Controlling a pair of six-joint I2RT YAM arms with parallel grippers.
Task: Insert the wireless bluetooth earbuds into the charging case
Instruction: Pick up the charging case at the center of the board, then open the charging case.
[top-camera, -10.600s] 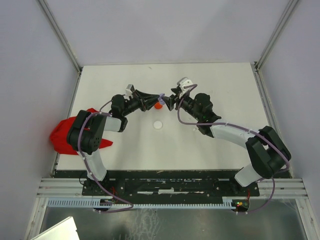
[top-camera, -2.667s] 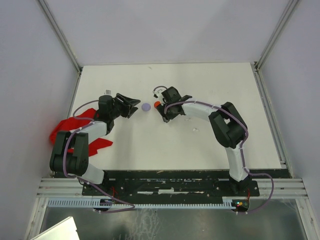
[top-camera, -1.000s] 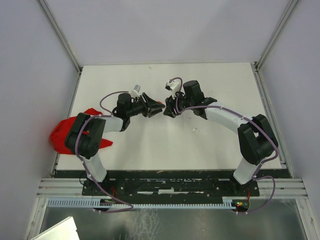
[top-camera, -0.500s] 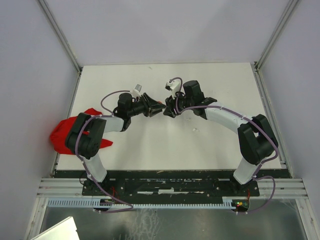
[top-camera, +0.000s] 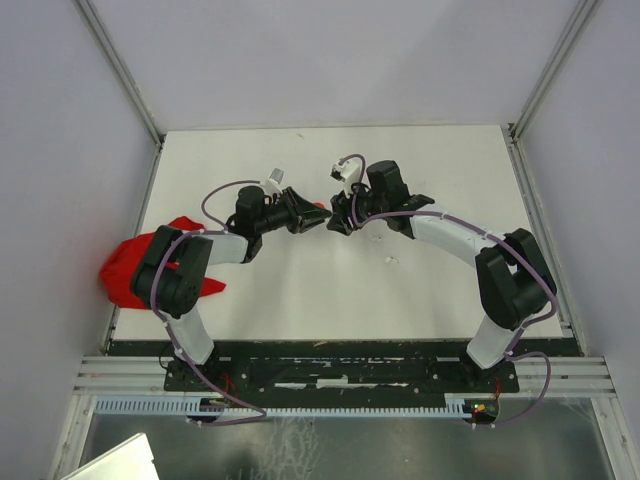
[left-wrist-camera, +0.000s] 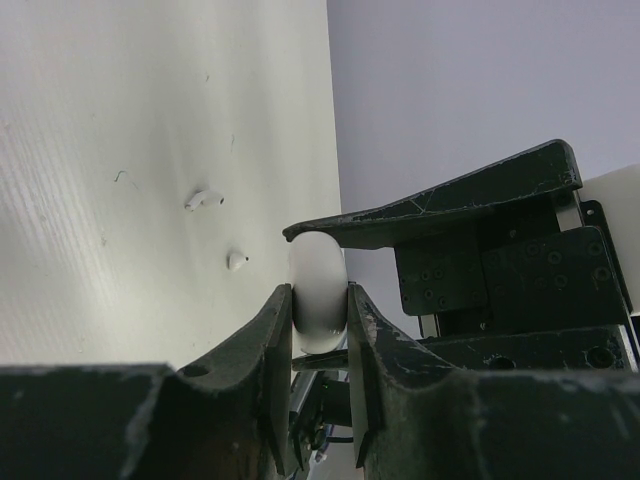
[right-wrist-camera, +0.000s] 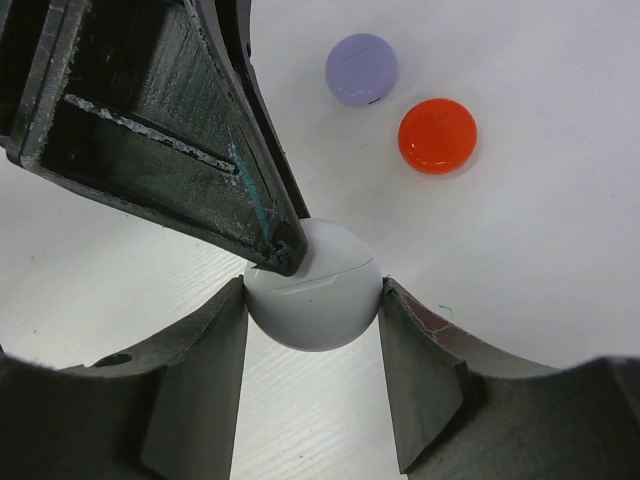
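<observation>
A white round charging case hangs above the table between both grippers, with a thin seam across its face. My right gripper is shut on it across its width. My left gripper is shut on the same case, seen edge-on, pinching its two flat faces. In the top view the two grippers meet tip to tip, left gripper and right gripper, and hide the case. Two tiny white earbuds lie on the table beyond the left fingers; the nearer one is just left of the case.
A lilac disc and a red disc lie side by side on the white table below the case. A red cloth sits at the table's left edge. Two small white bits lie right of centre.
The left gripper's jaws have closed onto the white case that the right gripper holds. Both arms have stayed almost where they were.
</observation>
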